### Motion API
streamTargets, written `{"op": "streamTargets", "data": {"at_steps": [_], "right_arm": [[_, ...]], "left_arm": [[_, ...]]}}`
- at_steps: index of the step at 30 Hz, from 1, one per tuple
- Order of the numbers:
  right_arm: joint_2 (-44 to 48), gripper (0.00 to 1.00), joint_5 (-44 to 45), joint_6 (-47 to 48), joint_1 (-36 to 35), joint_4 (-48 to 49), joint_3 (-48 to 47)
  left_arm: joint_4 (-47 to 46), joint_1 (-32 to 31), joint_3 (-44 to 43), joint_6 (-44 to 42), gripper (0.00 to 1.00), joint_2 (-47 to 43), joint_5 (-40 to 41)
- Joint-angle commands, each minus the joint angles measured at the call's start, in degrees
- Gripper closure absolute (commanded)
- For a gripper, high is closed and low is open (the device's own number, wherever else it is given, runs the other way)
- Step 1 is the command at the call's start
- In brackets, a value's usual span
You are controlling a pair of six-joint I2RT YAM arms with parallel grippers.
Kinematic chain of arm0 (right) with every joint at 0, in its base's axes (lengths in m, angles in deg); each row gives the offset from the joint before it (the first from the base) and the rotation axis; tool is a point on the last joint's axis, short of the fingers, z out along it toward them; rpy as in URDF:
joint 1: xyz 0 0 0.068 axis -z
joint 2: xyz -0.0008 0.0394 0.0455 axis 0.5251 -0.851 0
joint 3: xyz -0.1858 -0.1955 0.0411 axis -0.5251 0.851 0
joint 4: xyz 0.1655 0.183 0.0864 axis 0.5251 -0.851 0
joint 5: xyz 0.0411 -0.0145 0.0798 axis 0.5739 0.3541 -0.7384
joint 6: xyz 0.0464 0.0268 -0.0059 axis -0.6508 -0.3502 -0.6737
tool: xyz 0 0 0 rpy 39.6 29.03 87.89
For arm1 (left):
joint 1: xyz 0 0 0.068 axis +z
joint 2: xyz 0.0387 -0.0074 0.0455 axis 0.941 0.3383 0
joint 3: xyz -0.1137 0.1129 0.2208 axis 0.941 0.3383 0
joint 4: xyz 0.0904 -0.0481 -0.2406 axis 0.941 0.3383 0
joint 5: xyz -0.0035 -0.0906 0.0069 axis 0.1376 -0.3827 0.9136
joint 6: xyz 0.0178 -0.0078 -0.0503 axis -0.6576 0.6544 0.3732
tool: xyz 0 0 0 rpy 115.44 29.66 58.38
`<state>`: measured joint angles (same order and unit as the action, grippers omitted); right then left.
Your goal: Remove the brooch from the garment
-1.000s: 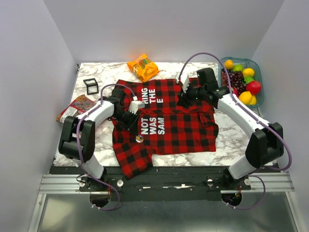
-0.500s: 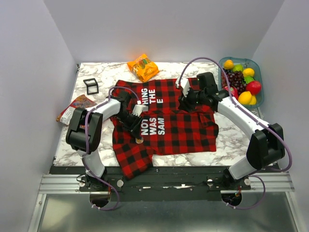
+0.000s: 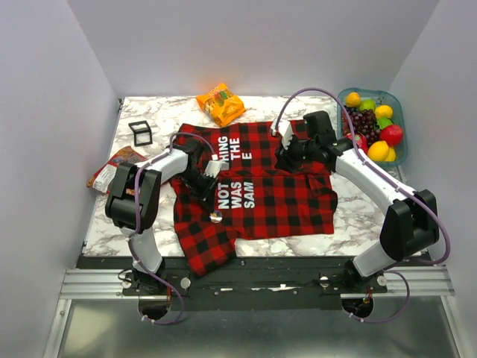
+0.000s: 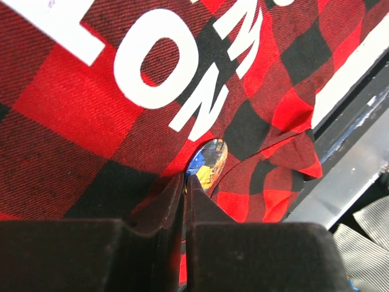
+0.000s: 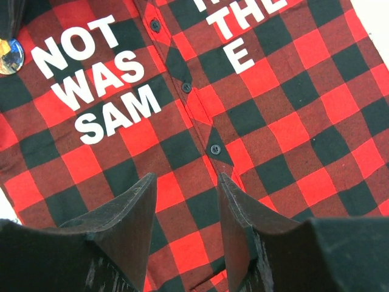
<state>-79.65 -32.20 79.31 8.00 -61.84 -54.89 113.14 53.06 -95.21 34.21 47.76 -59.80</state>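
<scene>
Your left gripper (image 4: pixel 185 177) has its fingers pressed almost together, tips at the near edge of the brooch (image 4: pixel 208 163), which sits just ahead on the garment (image 4: pixel 73 109), while your right gripper (image 5: pixel 187 180) hangs partly open above the buttons.

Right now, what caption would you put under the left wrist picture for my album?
Left gripper, closed tight, tips right beside the shiny brooch on the red-and-black plaid garment.

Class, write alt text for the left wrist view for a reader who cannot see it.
The left tool, nearly shut, has its tips at a small shiny brooch on the red-and-black plaid garment with white lettering.
</scene>
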Motion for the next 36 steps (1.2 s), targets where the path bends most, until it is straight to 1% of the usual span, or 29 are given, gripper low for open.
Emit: {"op": "streamTargets", "data": {"at_steps": [1,5,6,7,11,16,17,19,20,21,22,24,26,27,28,32,33,36], "right_arm": [[-1.9,0.48,-2.0,1.0,-0.6,-2.1,-2.4],[-3.8,0.48,-3.5,1.9,-1.2,-3.1,-3.7],[-4.1,0.48,-3.7,2.0,-1.7,-3.3,-4.2],[-4.5,0.48,-3.8,2.0,-2.0,-3.3,-4.5],[-5.0,0.48,-3.7,1.9,-3.4,-2.8,-5.0],[-2.9,0.49,-3.3,4.4,-5.4,-3.0,-3.4],[-2.0,0.51,-2.6,7.0,-5.9,-2.9,-1.8],[1.2,0.52,-1.3,8.6,-7.4,-0.3,0.8],[2.6,0.53,0.1,9.3,-7.9,1.6,4.1],[3.7,0.52,0.5,9.8,-8.7,6.1,6.2],[4.8,0.52,1.2,10.2,-9.2,8.3,7.8],[6.6,0.52,3.4,12.0,-11.5,13.3,11.3],[7.1,0.52,4.7,13.8,-13.3,16.2,13.0],[6.8,0.52,4.9,14.5,-15.1,18.7,14.1],[6.6,0.52,4.9,15.2,-16.0,19.8,14.7],[3.7,0.51,5.2,19.3,-21.1,23.1,16.1],[2.2,0.51,5.3,19.3,-22.9,24.2,16.2],[0.3,0.50,5.0,18.2,-24.8,25.0,15.4]], "left_arm": [[2.2,-1.2,-2.3,1.1,0.84,1.8,-3.5],[3.2,-2.1,-2.3,1.0,0.81,2.9,-4.8],[3.4,-2.6,-2.2,0.3,0.83,3.0,-4.9],[3.6,-2.8,-2.2,0.0,0.90,3.2,-5.3],[5.4,-3.0,-2.9,-0.5,1.00,4.2,-7.4],[7.6,-3.0,-5.8,-1.3,1.00,4.3,-8.7],[7.7,-3.0,-6.7,0.4,1.00,4.0,-9.0],[6.7,-2.6,-8.5,4.3,1.00,3.6,-11.0],[5.0,-2.1,-10.0,6.3,1.00,3.2,-12.2],[4.0,-2.0,-10.7,11.4,1.00,3.2,-13.3],[3.1,-1.8,-12.0,13.2,1.00,3.4,-15.9],[0.1,-1.8,-12.9,20.2,1.00,4.5,-17.8],[-2.6,-1.7,-13.0,24.3,1.00,6.0,-20.5],[-3.2,-1.6,-12.8,25.8,1.00,6.5,-21.4],[-3.9,-1.5,-12.4,28.9,1.00,7.0,-22.0],[-7.8,-0.6,-9.6,35.1,1.00,9.0,-22.2],[-8.3,-0.3,-9.2,36.2,1.00,9.2,-22.3],[-9.4,0.9,-8.1,39.2,1.00,10.5,-24.2]]}}
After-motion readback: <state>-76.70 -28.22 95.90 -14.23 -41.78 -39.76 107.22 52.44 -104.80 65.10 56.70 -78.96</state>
